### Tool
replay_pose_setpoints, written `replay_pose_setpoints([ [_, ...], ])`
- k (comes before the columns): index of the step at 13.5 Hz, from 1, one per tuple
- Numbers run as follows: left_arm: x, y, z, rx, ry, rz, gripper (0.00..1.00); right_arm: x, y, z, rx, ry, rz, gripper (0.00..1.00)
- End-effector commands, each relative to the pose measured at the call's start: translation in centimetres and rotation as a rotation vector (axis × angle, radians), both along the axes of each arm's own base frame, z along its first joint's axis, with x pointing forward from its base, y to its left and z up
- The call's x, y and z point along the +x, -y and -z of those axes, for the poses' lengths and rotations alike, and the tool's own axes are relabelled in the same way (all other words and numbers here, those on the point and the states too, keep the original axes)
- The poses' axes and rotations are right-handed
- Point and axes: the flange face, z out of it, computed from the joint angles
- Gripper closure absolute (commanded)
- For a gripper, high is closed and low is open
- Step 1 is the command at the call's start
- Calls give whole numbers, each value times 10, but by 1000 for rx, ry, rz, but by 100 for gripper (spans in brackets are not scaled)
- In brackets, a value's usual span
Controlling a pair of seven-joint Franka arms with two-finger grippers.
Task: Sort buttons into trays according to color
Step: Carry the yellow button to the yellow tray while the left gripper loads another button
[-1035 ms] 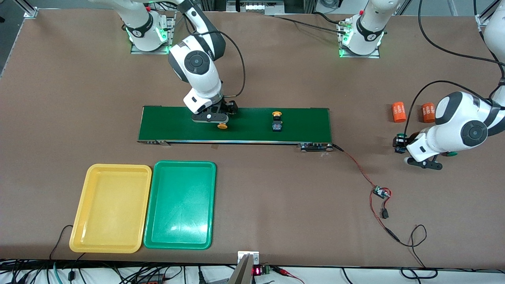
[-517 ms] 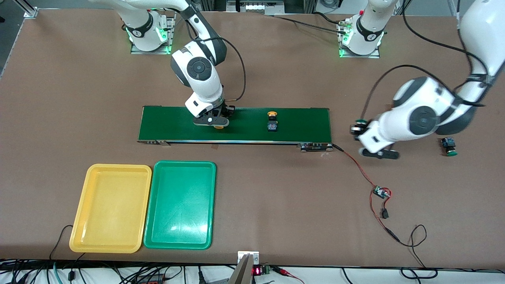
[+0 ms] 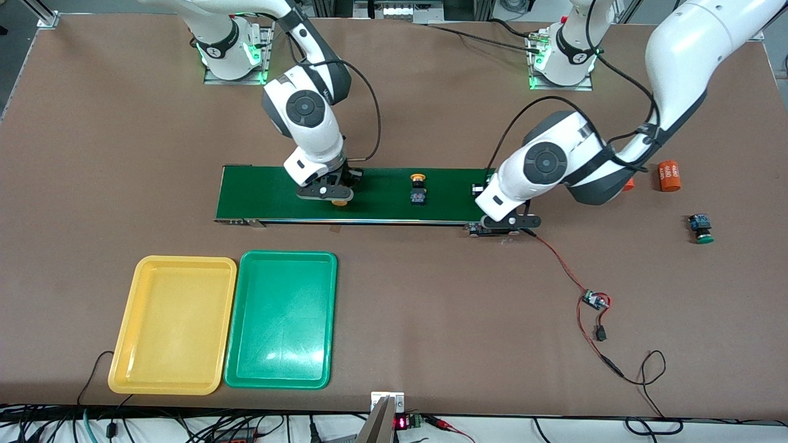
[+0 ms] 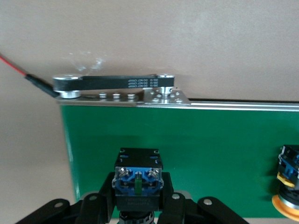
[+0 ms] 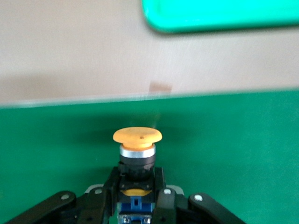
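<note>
- On the belt (image 3: pixel 369 194), the right gripper (image 3: pixel 326 193) has its fingers clamped on a yellow button (image 5: pixel 137 144); another yellow button (image 3: pixel 418 189) lies mid-belt.
- Over the belt's end, the left gripper (image 3: pixel 500 218) grasps a button (image 4: pixel 138 179).
- Both trays (image 3: pixel 172 325) (image 3: pixel 281 320) are empty; a green button (image 3: pixel 700 227) waits on the surface.

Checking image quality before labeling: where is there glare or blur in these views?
Front view: sharp, with white glare patches on the green tray. Right wrist view: green tray soft and overexposed, held yellow button fairly sharp. Left wrist view: slightly soft, no glare on the conveyor belt.
</note>
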Motion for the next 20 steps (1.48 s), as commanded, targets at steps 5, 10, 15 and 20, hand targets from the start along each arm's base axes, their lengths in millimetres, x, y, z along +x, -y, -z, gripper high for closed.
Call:
replay_pose_setpoints([
  [5, -6, 14, 31, 26, 9, -4, 29, 120, 146, -108, -34, 50, -101, 95],
  [10, -6, 17, -8, 65, 35, -17, 0, 157, 270, -98, -65, 45, -189, 94],
  [15, 56, -71, -94, 46, 69, -60, 0, 179, 350, -23, -126, 30, -237, 93],
  [20, 92, -169, -117, 52, 47, -10, 0, 188, 368, 33, -157, 63, -216, 81],
])
